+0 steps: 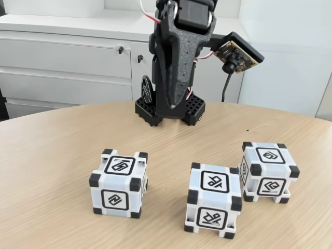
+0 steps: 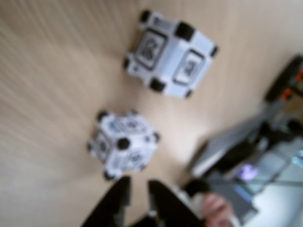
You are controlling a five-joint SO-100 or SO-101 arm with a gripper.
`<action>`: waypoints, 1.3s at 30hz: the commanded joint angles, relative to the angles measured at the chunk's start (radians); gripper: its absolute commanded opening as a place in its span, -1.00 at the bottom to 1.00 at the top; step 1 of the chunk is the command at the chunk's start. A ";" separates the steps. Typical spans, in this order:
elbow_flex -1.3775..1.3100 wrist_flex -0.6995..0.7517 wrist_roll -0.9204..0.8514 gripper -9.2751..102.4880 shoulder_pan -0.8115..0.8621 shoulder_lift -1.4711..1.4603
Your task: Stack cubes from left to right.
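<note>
Three white cubes with black corners stand apart on the wooden table in the fixed view: a left cube (image 1: 118, 182), a middle cube (image 1: 213, 199) and a right cube (image 1: 267, 171). The arm is folded up at the back of the table, with my gripper (image 1: 174, 101) hanging down in front of its base, far from the cubes. The wrist view is blurred. It shows two of the cubes, a near cube (image 2: 122, 143) just above my gripper (image 2: 138, 187) and a farther cube (image 2: 170, 53). A narrow strip of table shows between the black fingers (image 2: 118, 201), and nothing is held.
The black arm base (image 1: 168, 110) stands at the table's far edge, with white cabinets (image 1: 67, 62) behind it. In the wrist view a blurred grey laptop-like object (image 2: 236, 151) and what looks like a person's hand (image 2: 215, 208) are at the lower right. Bare table lies between the cubes.
</note>
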 commanded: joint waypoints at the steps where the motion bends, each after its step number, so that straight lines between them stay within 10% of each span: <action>1: 0.000 0.006 0.009 -0.83 -0.003 0.003; 39: -0.067 0.005 -0.014 -0.83 -0.003 -0.164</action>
